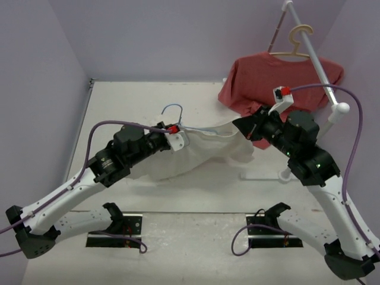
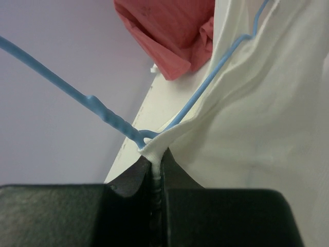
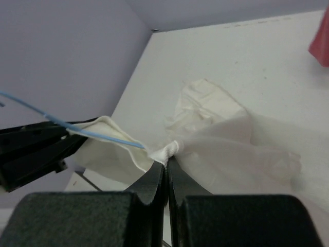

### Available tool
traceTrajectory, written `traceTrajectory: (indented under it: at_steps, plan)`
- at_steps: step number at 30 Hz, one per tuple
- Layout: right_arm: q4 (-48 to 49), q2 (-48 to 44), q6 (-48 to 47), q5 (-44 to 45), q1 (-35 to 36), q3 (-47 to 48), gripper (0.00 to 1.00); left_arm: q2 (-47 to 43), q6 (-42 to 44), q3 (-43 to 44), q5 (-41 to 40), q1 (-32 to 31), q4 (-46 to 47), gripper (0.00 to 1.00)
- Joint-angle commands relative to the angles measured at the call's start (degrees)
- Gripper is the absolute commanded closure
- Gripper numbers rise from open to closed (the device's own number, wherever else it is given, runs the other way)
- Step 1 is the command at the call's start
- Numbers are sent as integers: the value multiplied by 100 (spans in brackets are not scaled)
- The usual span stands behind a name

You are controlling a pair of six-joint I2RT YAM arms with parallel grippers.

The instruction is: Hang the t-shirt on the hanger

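The cream-white t-shirt (image 1: pixel 196 153) hangs stretched above the table between my two grippers. The light-blue wire hanger (image 1: pixel 173 110) runs along its top edge, hook up at the left. My left gripper (image 1: pixel 179 138) is shut on the t-shirt's collar edge (image 2: pixel 154 146), right where the hanger wire (image 2: pixel 110 116) meets it. My right gripper (image 1: pixel 244 127) is shut on a bunched fold of the t-shirt (image 3: pixel 172 149). The hanger wire (image 3: pixel 97 134) enters the cloth just left of that pinch. The lower cloth (image 3: pixel 226 134) drapes onto the table.
A red t-shirt (image 1: pixel 279 80) hangs on a beige hanger (image 1: pixel 294 44) from a white rack (image 1: pixel 320 71) at the back right, close behind my right arm. The rack's white base (image 1: pixel 264 176) lies on the table. Lilac walls close in the left and back.
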Motion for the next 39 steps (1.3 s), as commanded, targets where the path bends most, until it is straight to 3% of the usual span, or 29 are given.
traceTrajectory:
  at_steps: [1, 3, 6, 12, 15, 19, 23, 25, 27, 34, 38, 39]
  plan:
    - [-1029, 1077, -883, -627, 870, 2390, 100, 790, -360, 1646, 579, 8, 176, 100]
    - [-1666, 1884, -941, -982, 1144, 3803, 100, 1323, -567, 2546, 1084, 8, -50, 100]
    - [-1855, 2280, -955, -1123, 1268, 4275, 100, 1404, -947, 2718, 1596, 8, 228, 100]
    - [-1008, 1456, -1048, 113, 1259, 1789, 100, 392, -1235, 504, 1633, 16, 1744, 100]
    - [-569, 1119, -978, 315, 1268, 1065, 98, 148, -1507, -5, 1529, 16, 1949, 100]
    - [-375, 1161, -1219, 34, 1268, 334, 92, -54, -1714, -709, 1543, 16, 2328, 100]
    - [46, 1267, -1213, -822, 1285, -270, 93, -45, -1798, -1128, 1593, 16, 2313, 100]
    - [305, 1091, -1168, -958, 1294, -471, 84, -60, -1859, -1251, 1628, 16, 2374, 100]
    - [472, 818, -1221, -899, 1294, -656, 68, -108, -1953, -1430, 1696, 16, 2512, 100]
    - [1200, 350, -1689, -794, 1285, -1619, 59, 16, -2588, -2241, 1862, 16, 3468, 100]
    - [1483, -69, -1618, -456, 1294, -2050, 44, 182, -2720, -2479, 1965, 16, 3691, 100]
    - [1418, -128, -1610, -353, 1294, -1993, 33, 248, -2713, -2464, 2009, 16, 3633, 100]
